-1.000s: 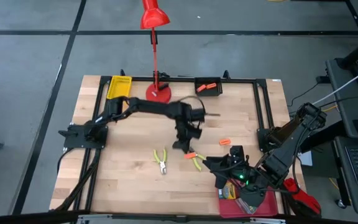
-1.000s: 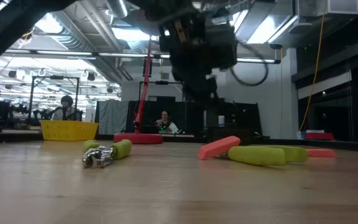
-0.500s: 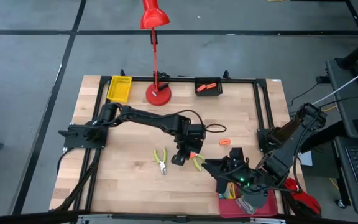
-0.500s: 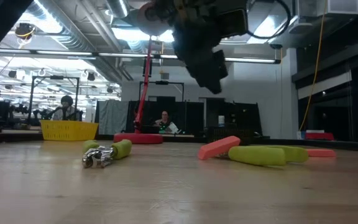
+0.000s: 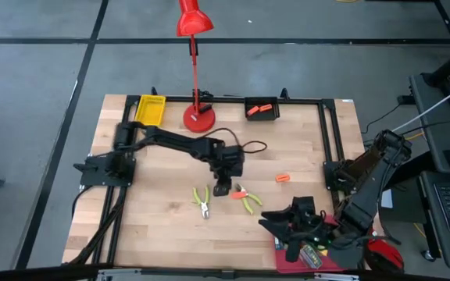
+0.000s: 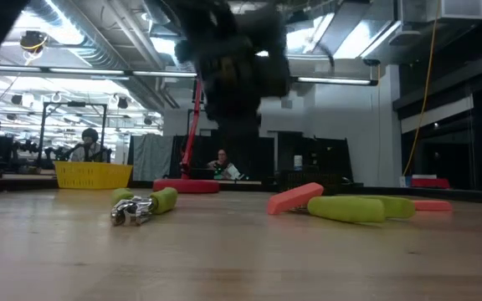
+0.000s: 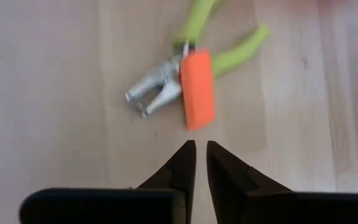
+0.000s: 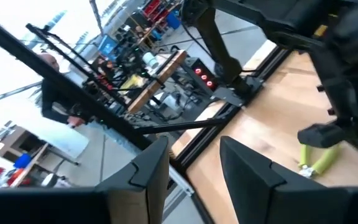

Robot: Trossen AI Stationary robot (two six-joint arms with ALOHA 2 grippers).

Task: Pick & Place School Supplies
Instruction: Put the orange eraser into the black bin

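Fingers of my left claw (image 7: 196, 163) have narrowed nearly together, empty, poised just short of the flat orange eraser block (image 7: 197, 89) lying across yellow-green-handled metal pliers (image 7: 185, 71); grasp not yet made

We see a pale wooden table (image 5: 155, 226) framed in black. A red lamp (image 5: 194, 23) stands beside a yellow tray (image 5: 149, 110) and a black tray (image 5: 262, 109) holding an orange bit. Two scissor-like tools (image 5: 203, 200) have yellow-green handles and silvery tips. An orange piece (image 7: 197, 89) lies on one tool; another orange piece (image 5: 282, 178) sits apart. Both arms are dark.
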